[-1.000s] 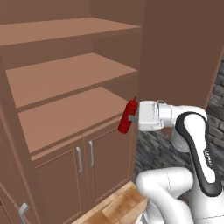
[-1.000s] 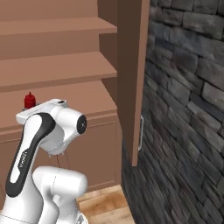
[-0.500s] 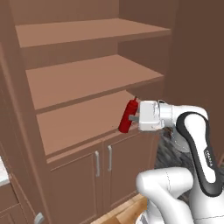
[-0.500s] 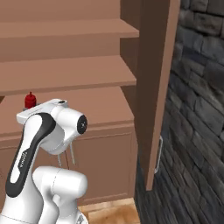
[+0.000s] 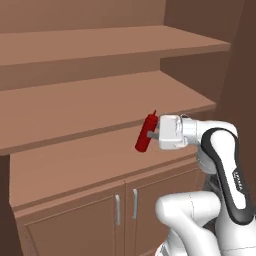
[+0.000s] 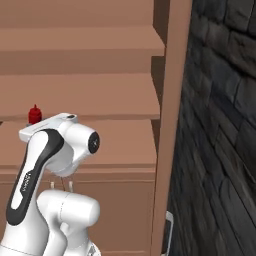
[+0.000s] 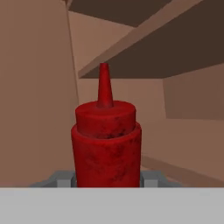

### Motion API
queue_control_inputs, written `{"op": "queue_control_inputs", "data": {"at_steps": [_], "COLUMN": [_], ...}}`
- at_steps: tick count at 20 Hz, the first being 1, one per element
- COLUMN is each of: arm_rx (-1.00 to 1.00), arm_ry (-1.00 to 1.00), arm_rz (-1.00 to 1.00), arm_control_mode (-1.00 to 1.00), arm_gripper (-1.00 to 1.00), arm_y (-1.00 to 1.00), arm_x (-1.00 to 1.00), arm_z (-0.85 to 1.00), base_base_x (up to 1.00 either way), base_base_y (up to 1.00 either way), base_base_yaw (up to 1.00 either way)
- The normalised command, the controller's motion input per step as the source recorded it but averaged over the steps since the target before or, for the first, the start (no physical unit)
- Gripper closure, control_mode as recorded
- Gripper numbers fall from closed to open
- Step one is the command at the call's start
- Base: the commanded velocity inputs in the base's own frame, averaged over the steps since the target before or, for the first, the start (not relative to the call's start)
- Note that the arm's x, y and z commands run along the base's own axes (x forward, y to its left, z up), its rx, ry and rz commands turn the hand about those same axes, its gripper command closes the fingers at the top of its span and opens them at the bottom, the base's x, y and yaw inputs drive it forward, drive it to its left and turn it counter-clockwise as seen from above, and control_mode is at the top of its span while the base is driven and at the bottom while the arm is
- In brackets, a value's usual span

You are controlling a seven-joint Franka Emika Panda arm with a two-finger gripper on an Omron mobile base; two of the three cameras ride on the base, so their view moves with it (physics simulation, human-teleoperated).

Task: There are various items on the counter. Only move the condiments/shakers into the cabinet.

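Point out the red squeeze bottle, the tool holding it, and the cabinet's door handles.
squeeze bottle [image 5: 144,137], left base view, middle of its body
tool [image 5: 152,135], left base view, between its fingertips at the bottle
door handles [image 5: 118,210], left base view, left handle's bar

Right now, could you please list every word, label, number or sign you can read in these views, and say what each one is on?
None can be read.
The squeeze bottle held in the end effector is plain dark red, with no label.
The cabinet shelves and doors carry no lettering.
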Motion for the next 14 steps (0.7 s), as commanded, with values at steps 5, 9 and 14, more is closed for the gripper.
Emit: {"op": "queue_control_inputs", "data": {"at_steps": [5,9,14], "arm_rx": [0.0,0.0,-0.02], "arm_ry": [0.0,-0.06,-0.13], "arm_rz": [0.0,-0.03,-0.16], "arm_control_mode": [1.0,-1.0,-1.0], "arm_gripper": [1.0,1.0,1.0], "arm_y": [0.0,0.0,0.0], "arm_x": [0.0,-0.2,-0.24], "arm_z": [0.0,0.66,0.78], "base_base_x": [0.42,0.0,0.0], "base_base_y": [-0.06,0.0,0.0], "base_base_yaw": [0.01,0.0,0.0]}}
